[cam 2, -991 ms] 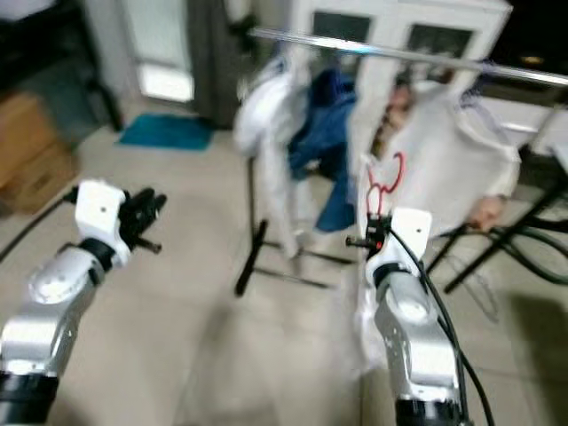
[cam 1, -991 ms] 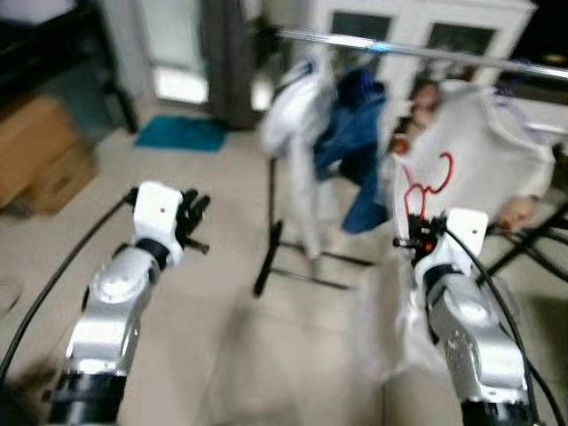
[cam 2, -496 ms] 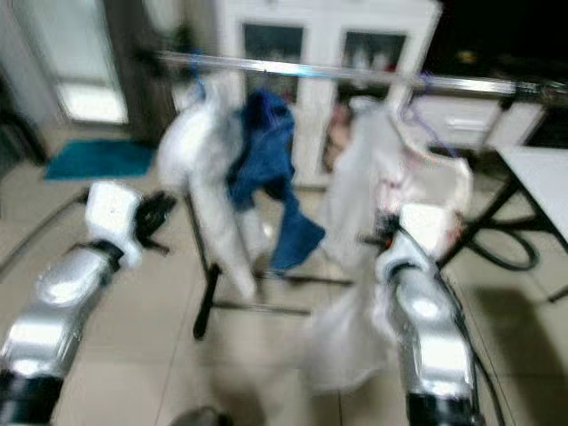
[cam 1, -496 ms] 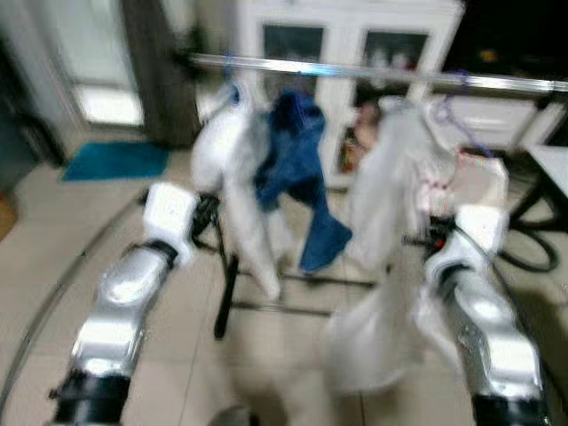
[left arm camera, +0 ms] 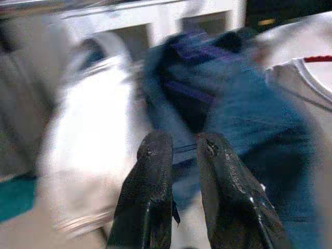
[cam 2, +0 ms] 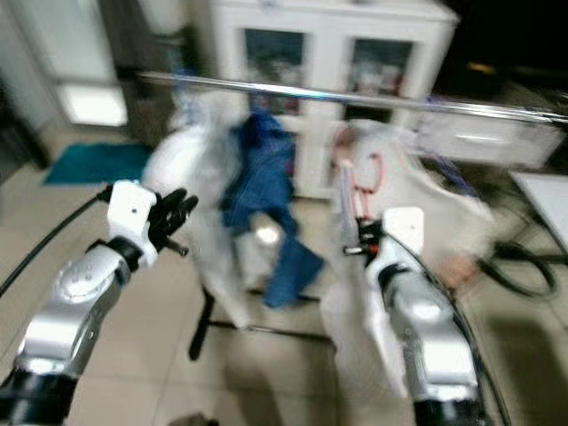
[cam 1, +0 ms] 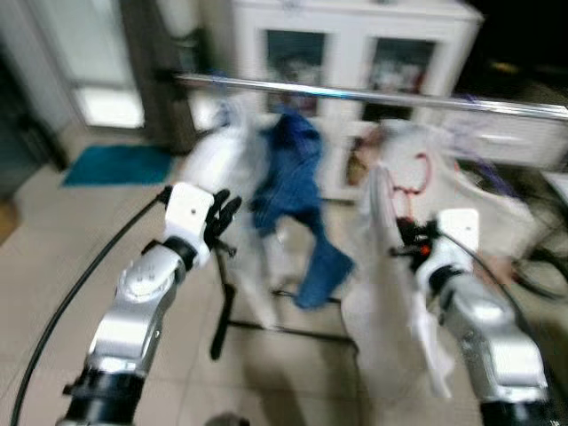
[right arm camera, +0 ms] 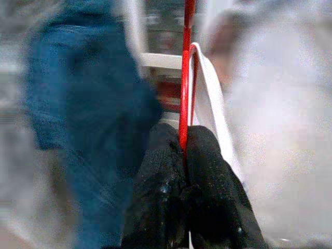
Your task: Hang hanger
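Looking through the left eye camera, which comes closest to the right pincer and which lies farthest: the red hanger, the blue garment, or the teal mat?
1. The red hanger: clamped in the right pincer, rising just above it.
2. The blue garment: hanging on the rail, to the pincer's left.
3. The teal mat: on the floor, far off to the left by the doorway.

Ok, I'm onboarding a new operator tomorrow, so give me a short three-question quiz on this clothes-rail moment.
1. True or false: the right gripper is shut on the red hanger.
2. Which garment hangs nearest the left gripper? A) blue garment B) black coat C) yellow towel
3. Fill in: the hanger carries a ____ garment, and its hook is not yet on the metal rail.

Key: 1 true; 2 A; 3 white.
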Robot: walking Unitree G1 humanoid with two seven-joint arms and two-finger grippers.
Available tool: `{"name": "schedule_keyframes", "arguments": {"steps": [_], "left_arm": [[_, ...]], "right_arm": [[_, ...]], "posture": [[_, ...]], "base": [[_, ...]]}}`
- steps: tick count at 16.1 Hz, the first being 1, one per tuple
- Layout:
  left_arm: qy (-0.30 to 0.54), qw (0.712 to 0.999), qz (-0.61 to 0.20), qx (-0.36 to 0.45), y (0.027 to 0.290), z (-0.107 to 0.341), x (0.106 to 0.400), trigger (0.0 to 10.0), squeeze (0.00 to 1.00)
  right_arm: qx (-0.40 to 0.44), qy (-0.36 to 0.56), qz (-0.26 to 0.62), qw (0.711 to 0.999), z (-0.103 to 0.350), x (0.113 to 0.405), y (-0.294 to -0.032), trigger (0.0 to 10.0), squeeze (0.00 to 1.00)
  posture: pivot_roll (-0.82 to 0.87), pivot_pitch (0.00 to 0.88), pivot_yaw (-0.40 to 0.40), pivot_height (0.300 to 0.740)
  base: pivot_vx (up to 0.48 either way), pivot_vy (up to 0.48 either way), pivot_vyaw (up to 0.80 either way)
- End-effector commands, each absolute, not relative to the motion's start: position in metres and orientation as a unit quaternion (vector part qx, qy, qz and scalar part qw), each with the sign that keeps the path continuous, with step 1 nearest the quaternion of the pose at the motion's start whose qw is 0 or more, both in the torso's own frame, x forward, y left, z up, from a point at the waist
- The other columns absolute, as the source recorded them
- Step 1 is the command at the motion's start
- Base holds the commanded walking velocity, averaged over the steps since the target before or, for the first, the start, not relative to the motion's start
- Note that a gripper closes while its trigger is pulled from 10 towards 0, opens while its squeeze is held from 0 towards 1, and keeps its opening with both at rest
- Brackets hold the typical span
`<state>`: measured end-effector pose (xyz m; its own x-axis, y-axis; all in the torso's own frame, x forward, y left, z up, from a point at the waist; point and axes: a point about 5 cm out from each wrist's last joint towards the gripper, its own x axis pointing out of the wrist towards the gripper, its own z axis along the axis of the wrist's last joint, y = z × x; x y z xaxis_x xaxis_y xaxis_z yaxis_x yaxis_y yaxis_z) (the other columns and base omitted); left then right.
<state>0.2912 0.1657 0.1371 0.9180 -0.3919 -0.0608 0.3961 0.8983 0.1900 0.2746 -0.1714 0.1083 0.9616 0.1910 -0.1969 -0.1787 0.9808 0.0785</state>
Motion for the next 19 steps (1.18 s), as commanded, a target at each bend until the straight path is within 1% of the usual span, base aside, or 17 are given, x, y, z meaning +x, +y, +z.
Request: {"name": "schedule_keyframes", "arguments": {"steps": [1,3,4,5,6,8,11,14,17,18,19], "left_arm": [[0.003,0.973,-0.207,0.104,0.162,0.141,0.292,10.0,0.00],[0.005,0.969,-0.226,0.103,0.158,0.141,0.290,10.0,0.00],[0.001,0.958,-0.272,0.092,0.151,0.142,0.284,10.0,0.00],[0.001,0.952,-0.292,0.089,0.147,0.142,0.281,10.0,0.00],[-0.010,0.938,-0.335,0.088,0.139,0.145,0.273,10.0,0.00],[-0.009,0.919,-0.385,0.080,0.130,0.146,0.266,10.0,0.00],[-0.006,0.908,-0.412,0.078,0.125,0.147,0.263,10.0,0.00],[0.007,0.897,-0.433,0.092,0.123,0.147,0.262,10.0,0.00],[0.023,0.883,-0.463,0.071,0.121,0.149,0.260,10.0,0.00],[0.025,0.881,-0.467,0.071,0.121,0.149,0.259,10.0,0.00],[0.032,0.872,-0.484,0.067,0.119,0.149,0.257,10.0,0.00]], "right_arm": [[0.031,0.071,0.088,0.993,0.123,0.277,-0.177,10.0,0.00],[0.025,0.060,0.085,0.994,0.128,0.280,-0.178,10.0,0.00],[0.024,0.044,0.085,0.995,0.133,0.279,-0.178,10.0,0.00],[0.022,0.034,0.086,0.995,0.136,0.279,-0.177,10.0,0.00],[0.031,0.010,0.093,0.995,0.143,0.276,-0.177,10.0,0.00],[0.038,-0.011,0.090,0.995,0.147,0.273,-0.180,10.0,0.00],[0.037,-0.015,0.083,0.996,0.150,0.275,-0.182,10.0,0.00],[0.002,0.014,0.079,0.997,0.153,0.287,-0.179,10.0,0.00],[-0.019,0.073,0.072,0.995,0.154,0.311,-0.178,10.0,0.00],[-0.021,0.079,0.071,0.994,0.154,0.314,-0.178,10.0,0.00],[-0.024,0.120,0.046,0.992,0.151,0.326,-0.188,10.0,0.00]], "posture": [[0.05,0.000,-0.024,0.740],[0.05,0.000,-0.025,0.740],[0.05,0.000,-0.025,0.740],[0.05,0.000,-0.028,0.740],[0.05,0.000,-0.028,0.740],[0.05,0.000,-0.028,0.740],[0.05,0.000,-0.028,0.740],[0.04,0.000,-0.024,0.740],[0.04,0.000,-0.020,0.740],[0.04,0.000,-0.020,0.740],[0.04,0.000,-0.025,0.740]], "base": [[0.458,0.000,0.00],[0.444,0.000,0.00],[0.000,0.000,0.00],[0.000,0.000,0.00],[0.000,0.000,0.00],[0.000,0.000,0.00],[0.000,0.000,0.00],[0.000,0.000,0.00],[0.000,0.000,0.00],[0.000,0.000,0.00],[0.000,0.000,0.00]]}}
